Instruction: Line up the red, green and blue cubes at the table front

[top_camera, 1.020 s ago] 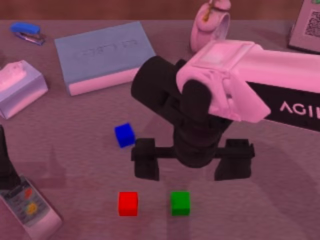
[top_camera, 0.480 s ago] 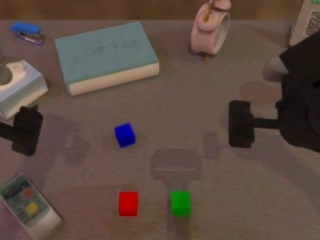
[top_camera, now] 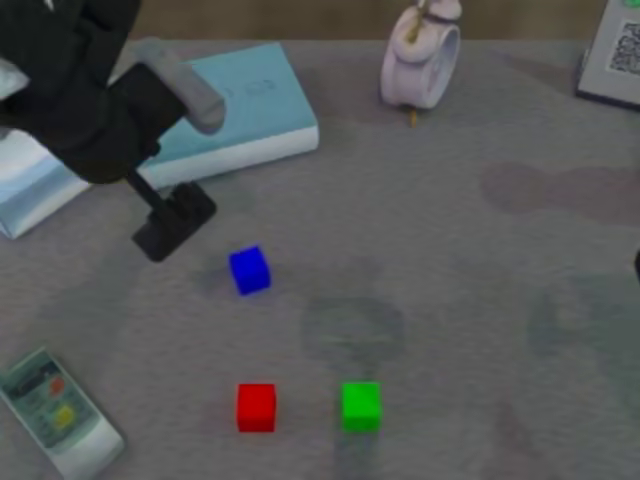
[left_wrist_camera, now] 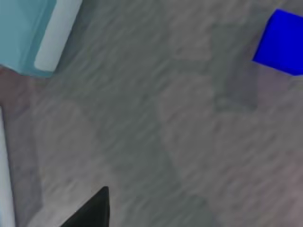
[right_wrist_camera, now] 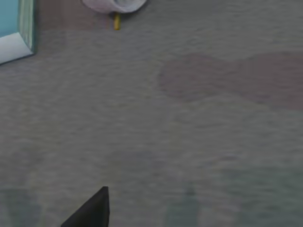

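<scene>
**A:** Where do the cubes sit on the table (top_camera: pixel 450 300)?

**B:** The red cube (top_camera: pixel 256 407) and the green cube (top_camera: pixel 361 406) lie side by side, apart, at about 6 o'clock near the front edge. The blue cube (top_camera: pixel 249 270) lies on its own farther back, at about 12 o'clock from the red one, slightly turned.

**A:** And the left gripper (top_camera: pixel 172 222)?

**B:** It hangs at about 10 o'clock from the blue cube, near it but not touching, below the dark bulk of the left arm in the upper left corner. Only one dark finger shows clearly from above, so I cannot tell how far the pincer is open. It has hold of nothing that I can see. Its wrist view shows the blue cube (left_wrist_camera: pixel 282 43) at one corner and bare table ahead.

**A:** The right arm?

**B:** Only a dark sliver at the right edge, about 3 o'clock; its pincer's state cannot be told.

**A:** Anything else?

**B:** A light blue book (top_camera: pixel 250 110) at 11 o'clock, partly under the left arm, an alarm clock (top_camera: pixel 420 62) at 12, and a remote control (top_camera: pixel 58 410) at 8.
</scene>
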